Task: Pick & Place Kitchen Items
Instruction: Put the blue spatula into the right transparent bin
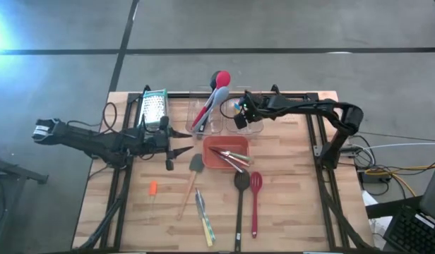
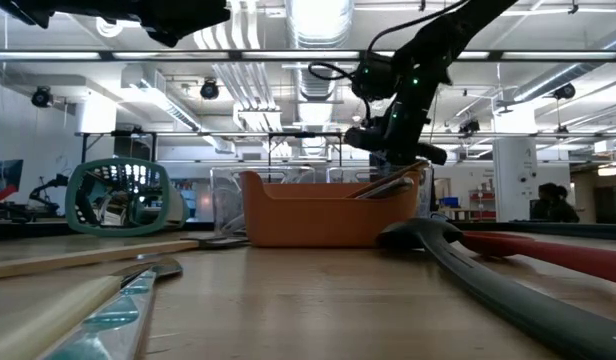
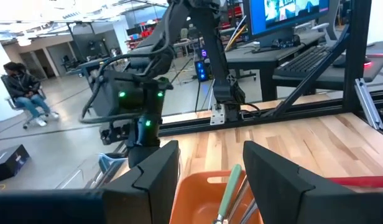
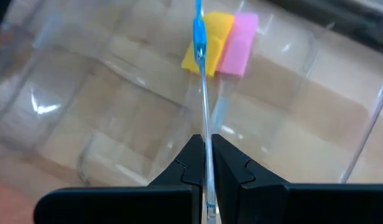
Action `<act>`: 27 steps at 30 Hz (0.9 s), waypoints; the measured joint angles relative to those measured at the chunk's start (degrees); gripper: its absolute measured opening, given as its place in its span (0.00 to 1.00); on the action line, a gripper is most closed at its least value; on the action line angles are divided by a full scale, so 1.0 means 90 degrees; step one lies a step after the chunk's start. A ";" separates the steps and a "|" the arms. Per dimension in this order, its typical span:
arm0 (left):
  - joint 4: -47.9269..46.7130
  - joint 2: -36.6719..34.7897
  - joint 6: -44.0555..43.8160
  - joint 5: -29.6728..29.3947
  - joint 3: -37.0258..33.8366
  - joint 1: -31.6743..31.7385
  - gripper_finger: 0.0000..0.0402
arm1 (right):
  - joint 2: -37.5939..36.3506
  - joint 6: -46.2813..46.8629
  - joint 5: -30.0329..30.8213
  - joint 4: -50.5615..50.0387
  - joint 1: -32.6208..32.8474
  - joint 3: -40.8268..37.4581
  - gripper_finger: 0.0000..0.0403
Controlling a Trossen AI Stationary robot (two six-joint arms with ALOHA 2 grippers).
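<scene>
My right gripper (image 1: pixel 240 110) is over a clear tub (image 4: pixel 123 118) at the table's far side, shut on a thin clear stick with a blue end (image 4: pixel 198 28). A yellow piece (image 4: pixel 207 42) and a pink piece (image 4: pixel 239 43) lie in that tub. My left gripper (image 1: pixel 183 141) hangs level and open, left of the orange tray (image 1: pixel 216 161), touching nothing. The tray holds one green-handled tool and others not green. A black spatula (image 1: pixel 240 185), a red slotted spatula (image 1: pixel 255 192), a wooden-handled spatula (image 1: pixel 192 178), an orange piece (image 1: pixel 153 188) and green-yellow tools (image 1: pixel 204 220) lie flat on the table. My right gripper pinches the thin stick between its two fingers, at a point on its shaft (image 4: pixel 206 127) well back from the blue end. The fingers slant downward into the tub and lie along the stick. The blue end hangs above the yellow and pink pieces; whether it touches them I cannot tell.
A metal grater (image 1: pixel 154 106) stands at the far left. Red and grey spoons (image 1: pixel 212 95) stick out of another clear tub next to the right gripper. Bare wood lies at the table's near left and near right.
</scene>
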 joint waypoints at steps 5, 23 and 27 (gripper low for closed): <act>-0.0063 0.0007 -0.0001 0.0021 -0.0007 -0.0002 0.46 | 0.0164 0.0000 -0.0284 -0.0475 -0.0173 0.0177 0.02; -0.0049 0.0010 -0.0090 0.0168 -0.0007 -0.0001 0.46 | 0.0824 -0.0008 -0.1250 -0.0487 -0.0483 0.0157 0.03; -0.0053 0.0010 -0.0092 0.0168 -0.0007 0.0000 0.46 | 0.0755 -0.0019 -0.1248 -0.0483 -0.0492 0.0172 0.05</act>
